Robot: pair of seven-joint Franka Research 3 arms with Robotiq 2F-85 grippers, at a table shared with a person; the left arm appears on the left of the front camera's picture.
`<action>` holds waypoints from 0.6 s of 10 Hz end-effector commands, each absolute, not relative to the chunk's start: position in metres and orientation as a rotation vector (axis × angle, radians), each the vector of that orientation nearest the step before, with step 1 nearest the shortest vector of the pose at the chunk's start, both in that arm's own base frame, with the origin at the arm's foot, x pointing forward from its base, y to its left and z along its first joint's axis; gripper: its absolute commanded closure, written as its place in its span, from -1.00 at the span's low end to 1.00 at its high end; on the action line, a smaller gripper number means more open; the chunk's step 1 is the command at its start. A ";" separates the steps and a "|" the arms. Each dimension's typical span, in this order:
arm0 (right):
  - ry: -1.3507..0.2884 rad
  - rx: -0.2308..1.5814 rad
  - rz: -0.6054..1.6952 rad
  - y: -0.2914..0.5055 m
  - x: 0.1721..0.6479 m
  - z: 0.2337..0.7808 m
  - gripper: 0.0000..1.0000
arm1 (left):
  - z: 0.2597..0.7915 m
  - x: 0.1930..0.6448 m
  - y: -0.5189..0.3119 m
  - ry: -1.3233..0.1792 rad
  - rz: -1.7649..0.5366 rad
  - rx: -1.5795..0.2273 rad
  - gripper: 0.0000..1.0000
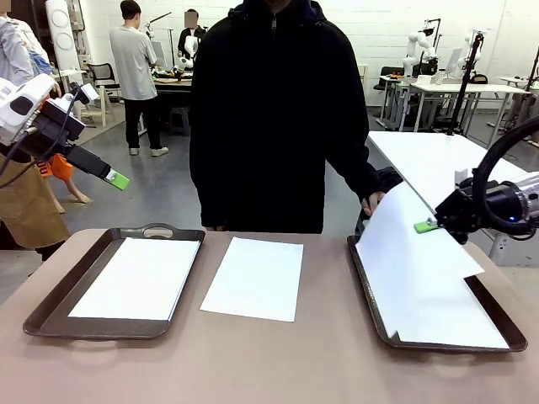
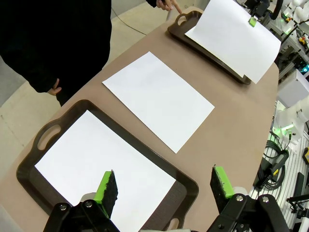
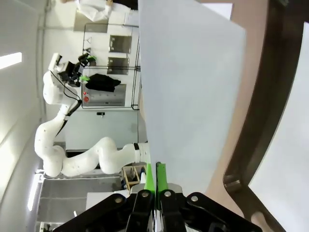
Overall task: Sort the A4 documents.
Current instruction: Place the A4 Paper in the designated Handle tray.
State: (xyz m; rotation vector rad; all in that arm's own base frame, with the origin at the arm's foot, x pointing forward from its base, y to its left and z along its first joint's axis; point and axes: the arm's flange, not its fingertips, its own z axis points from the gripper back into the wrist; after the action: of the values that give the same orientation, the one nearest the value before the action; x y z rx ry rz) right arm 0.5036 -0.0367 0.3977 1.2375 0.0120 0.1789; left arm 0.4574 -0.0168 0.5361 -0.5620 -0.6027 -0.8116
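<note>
Our left gripper [image 1: 118, 178] hangs above the left tray [image 1: 66, 295], jaws wide and empty. A sheet [image 1: 139, 278] lies flat in that tray. A second sheet [image 1: 253, 278] lies on the bare table [image 1: 278, 362] between the trays. Over the right tray [image 1: 495, 307], our right gripper [image 1: 428, 225] pinches a third sheet [image 1: 413, 269] by its edge. It is tilted up, near the person's hand [image 1: 373, 200].

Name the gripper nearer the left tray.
Left. The left gripper hovers open above the left tray; the right gripper pinches a lifted sheet over the right tray.
</note>
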 end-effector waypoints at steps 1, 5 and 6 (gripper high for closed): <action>0.038 1.269 0.221 -0.050 0.520 0.388 0.98 | 0.537 0.457 -0.017 -0.605 -0.817 -0.559 -1.00; 0.030 1.236 0.147 -0.083 0.521 0.349 0.98 | 0.537 0.457 -0.017 -0.605 -0.817 -0.559 -1.00; 0.018 1.233 0.130 -0.087 0.519 0.345 0.98 | 0.537 0.457 -0.017 -0.605 -0.817 -0.559 -1.00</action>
State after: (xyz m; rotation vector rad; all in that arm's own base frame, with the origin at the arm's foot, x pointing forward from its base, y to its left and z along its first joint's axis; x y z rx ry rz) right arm 0.5190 -0.0824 0.3433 1.2513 0.0328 0.1238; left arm 0.4574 -0.0167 0.5361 -0.5620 -0.6027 -0.8115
